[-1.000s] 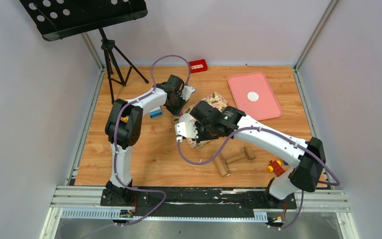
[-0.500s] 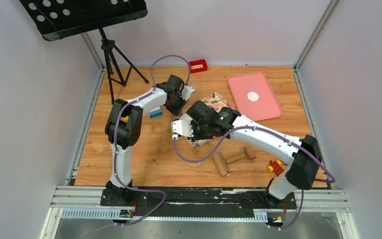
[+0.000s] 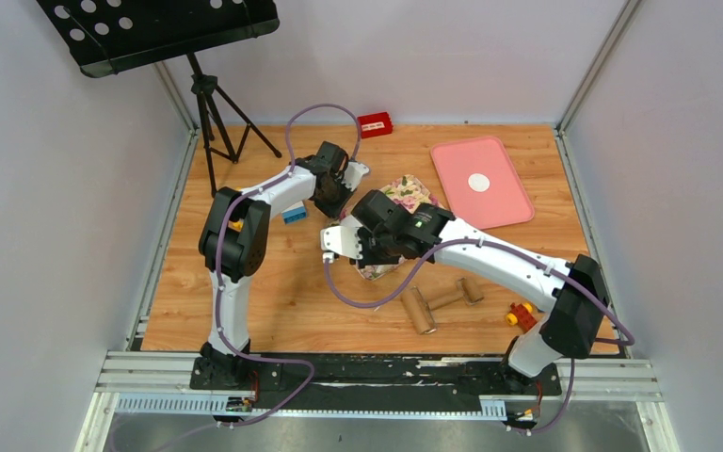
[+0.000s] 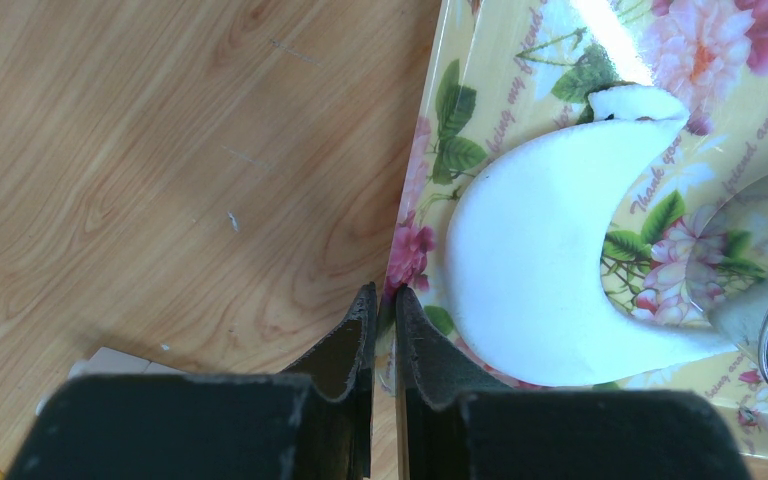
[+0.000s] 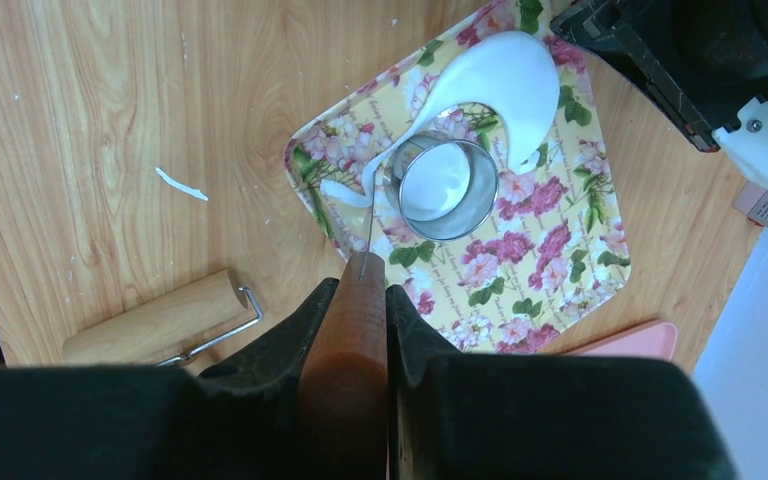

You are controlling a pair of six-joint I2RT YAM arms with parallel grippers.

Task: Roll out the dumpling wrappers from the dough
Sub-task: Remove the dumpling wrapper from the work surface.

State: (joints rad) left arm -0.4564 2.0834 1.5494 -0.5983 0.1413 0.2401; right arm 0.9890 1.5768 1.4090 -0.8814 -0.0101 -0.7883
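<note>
– What has been moved since a second ago?

– The right claw [image 5: 360,288] has been carried a little to the left above the near corner of the yellow rectangular floral tray [image 5: 550,250]. The left claw [image 4: 382,300] has been kept in place.

– How are the claws set?

– The right claw is pressed tight on a brown wooden handle [image 5: 345,370]. A thin wire [image 5: 370,225] is run from it to the side of the small round metal ring cutter [image 5: 450,232], just ahead of the fingertips. The left claw is all but closed, with the floral tray's rim pinched between its fingers.

– Where is the dough found?

– A crescent-shaped matte white dough scrap [image 4: 550,260] is laid on the floral tray, just ahead and to the right of the left claw's tips, and beyond the ring cutter from the right claw. More white dough is seen inside the ring. One thin white round dumpling wrapper [image 3: 478,183] is set on a pink plastic tray [image 3: 504,202], well apart from both claws.

– What else is seen?

– A light wooden rolling pin [image 5: 155,320] is laid on the wooden table [image 5: 110,120], near the right claw on its left in the wrist view.
</note>
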